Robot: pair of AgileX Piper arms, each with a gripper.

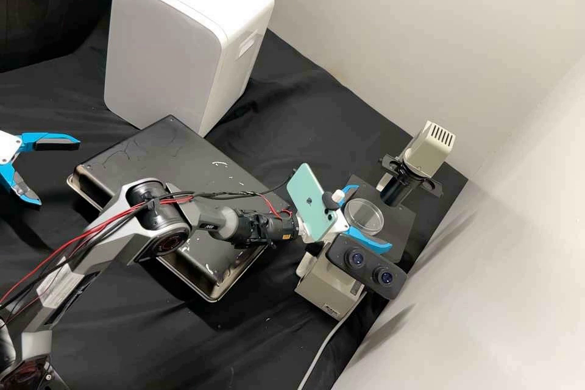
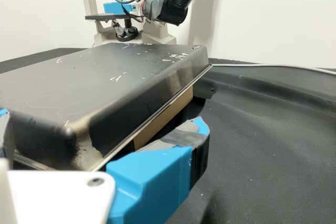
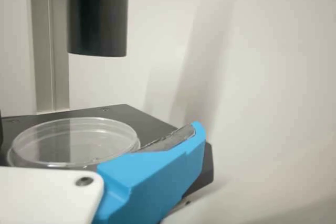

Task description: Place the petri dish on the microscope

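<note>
Left gripper (image 1: 55, 171) is at the far left edge of the bench, jaws spread wide, just off the left corner of the dark tray (image 1: 183, 158). In the left wrist view one blue finger (image 2: 157, 179) sits low beside the tray's rim, over the black cloth (image 2: 273, 145). The white box (image 1: 183, 42) stands behind the tray. The right arm (image 1: 228, 222) lies across the tray's near corner, pointing at the microscope (image 1: 326, 286) (mint-green phone (image 1: 311, 201) mounted at its wrist). The petri dish (image 1: 364, 216) lies flat on the black stage (image 1: 399, 222), under the dark tube (image 3: 97, 14) and just behind the eyepieces (image 1: 365, 262). The right gripper (image 1: 372, 217) brackets it with jaws spread, one blue finger on each side and the dish between them near the tips. The right wrist view shows a thin gap between the dish wall and that side's finger (image 3: 157, 177). On the other side I can't tell whether the finger touches the dish. The lamp housing (image 1: 429, 146) is up at the far end, by the wall.
</note>
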